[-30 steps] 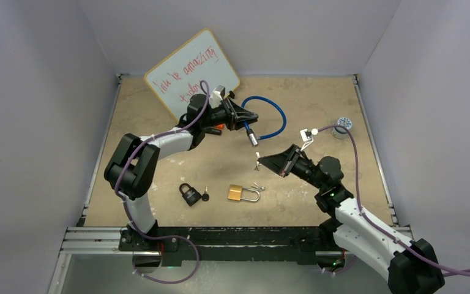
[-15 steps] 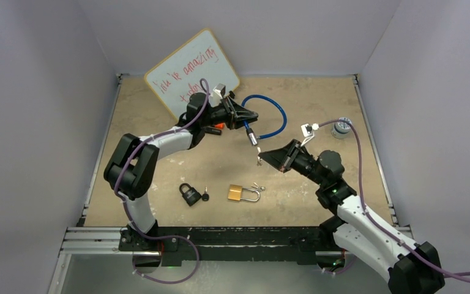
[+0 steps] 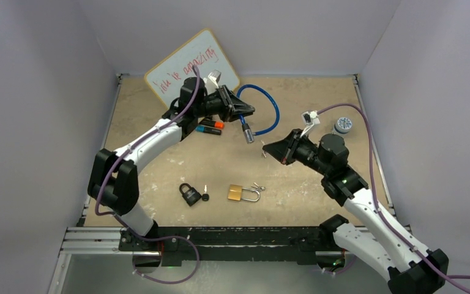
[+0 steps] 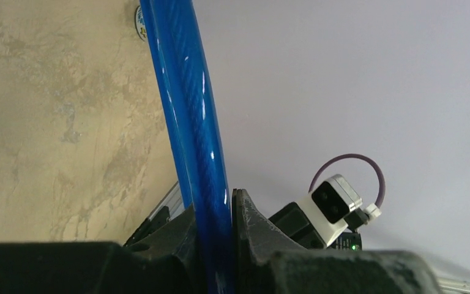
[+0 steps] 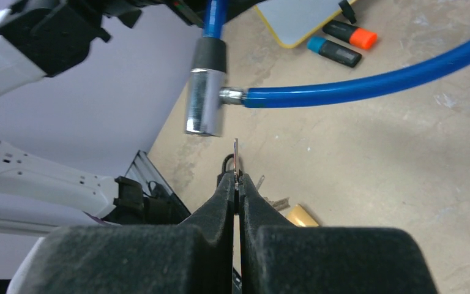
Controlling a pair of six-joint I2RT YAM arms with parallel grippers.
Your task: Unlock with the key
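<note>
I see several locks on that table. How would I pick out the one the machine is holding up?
Find the whiteboard at the table's far left. Just right of it, the left arm's fingers clamp a blue cable lock with a silver cylinder end. It is a looped cord, unlike the brass padlock and black padlock lying nearer the front.

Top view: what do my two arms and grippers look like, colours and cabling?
The left arm and right arm have white link shells and black joints. A purple cable runs along each to a small white wrist camera. The left gripper and right gripper are black and wedge-shaped. A green light shows on the right arm.
</note>
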